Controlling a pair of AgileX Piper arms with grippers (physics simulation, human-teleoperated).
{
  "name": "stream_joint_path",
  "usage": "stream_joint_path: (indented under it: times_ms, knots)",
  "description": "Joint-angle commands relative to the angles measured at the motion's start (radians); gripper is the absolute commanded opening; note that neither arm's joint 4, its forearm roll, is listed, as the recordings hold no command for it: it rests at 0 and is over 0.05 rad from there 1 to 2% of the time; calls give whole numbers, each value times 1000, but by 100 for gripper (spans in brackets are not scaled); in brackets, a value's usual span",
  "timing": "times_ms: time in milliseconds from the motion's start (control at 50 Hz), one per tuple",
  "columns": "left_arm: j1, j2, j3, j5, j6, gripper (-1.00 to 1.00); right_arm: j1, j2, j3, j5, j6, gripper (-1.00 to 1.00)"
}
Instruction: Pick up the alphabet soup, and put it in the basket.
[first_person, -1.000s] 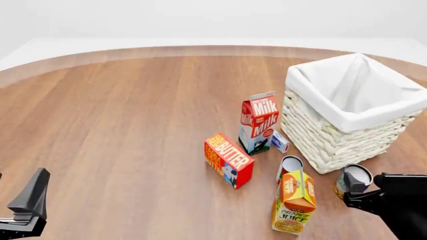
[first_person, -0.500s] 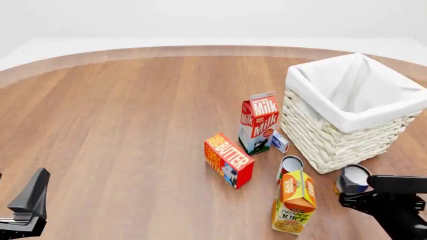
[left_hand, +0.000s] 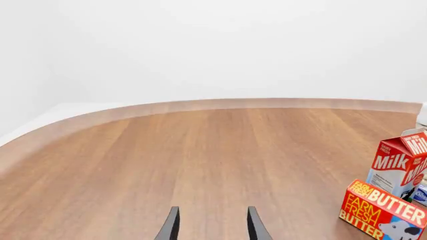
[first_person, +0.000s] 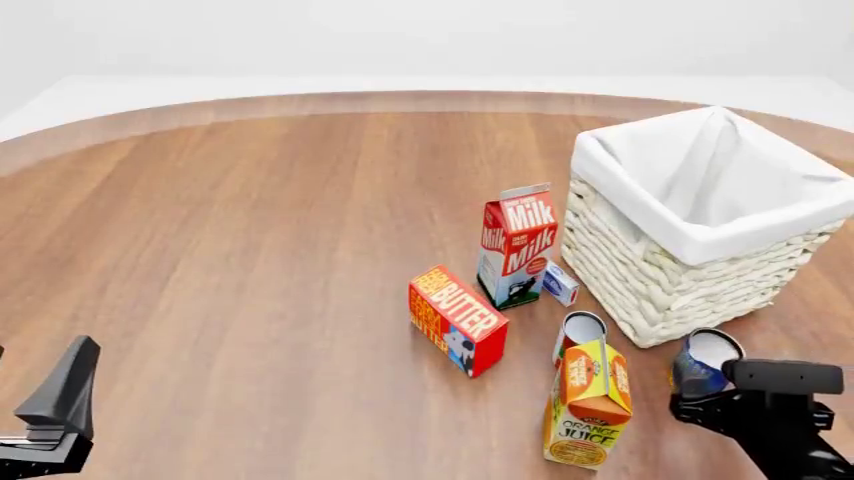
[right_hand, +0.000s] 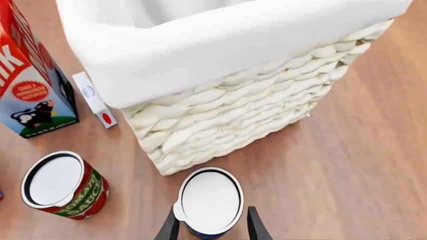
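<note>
The alphabet soup (right_hand: 210, 200) is a small blue-labelled can with a pale flat lid. It stands upright on the table just in front of the basket (first_person: 667, 270), and it also shows in the front view (first_person: 701, 362). My right gripper (right_hand: 212, 214) is open, with one finger on each side of the can, near its lid. In the front view the right gripper (first_person: 703, 398) sits just below the can. The cream wicker basket (right_hand: 253, 120) has a white liner. My left gripper (left_hand: 212, 225) is open and empty, far off at the front left (first_person: 60, 395).
A red-labelled can (first_person: 579, 335) and an orange juice carton (first_person: 589, 400) stand just left of the soup. A milk carton (first_person: 518, 245), a small white box (first_person: 561, 283) and a butter box (first_person: 458, 318) lie further left of the basket.
My right gripper has moved left and in toward the soup can, so the can now sits between its fingers. The left arm has not moved.
</note>
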Motion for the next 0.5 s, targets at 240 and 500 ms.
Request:
stream_joint_path:
  times_ms: [240,500]
  knots:
    - [0,0,0,0,0,100,10,161,0,-127,12,-100]
    - [0,0,0,0,0,100,13,146,0,-117,16,-100]
